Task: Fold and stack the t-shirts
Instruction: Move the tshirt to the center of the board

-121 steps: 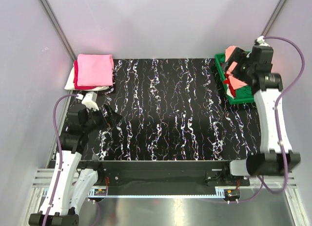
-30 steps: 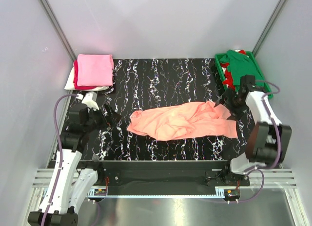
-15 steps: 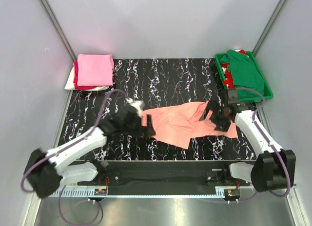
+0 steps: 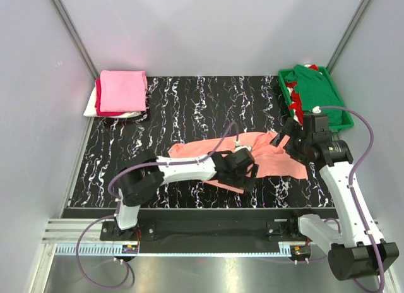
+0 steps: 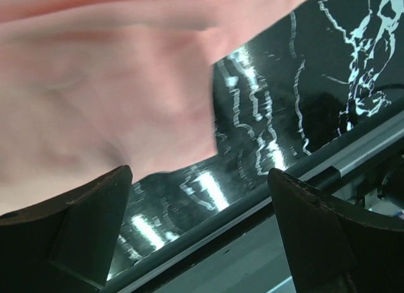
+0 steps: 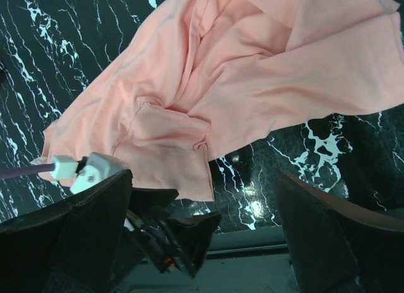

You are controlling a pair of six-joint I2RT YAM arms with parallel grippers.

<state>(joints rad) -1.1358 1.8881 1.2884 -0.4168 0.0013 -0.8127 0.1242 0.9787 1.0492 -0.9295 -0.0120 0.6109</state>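
Flattening step: left tool [image 4: 246, 173] and right tool [image 4: 284, 140], both open, hover at the salmon t-shirt [image 4: 274, 161]; next, pinch its edges.

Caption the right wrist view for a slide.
Open right hand above a crumpled salmon t-shirt on the black marbled table.

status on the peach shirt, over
Left gripper open, over near edge of the salmon-peach cloth t-shirt. Right gripper open above its right end. Shirt crumpled, unfolded; nothing lying on it.
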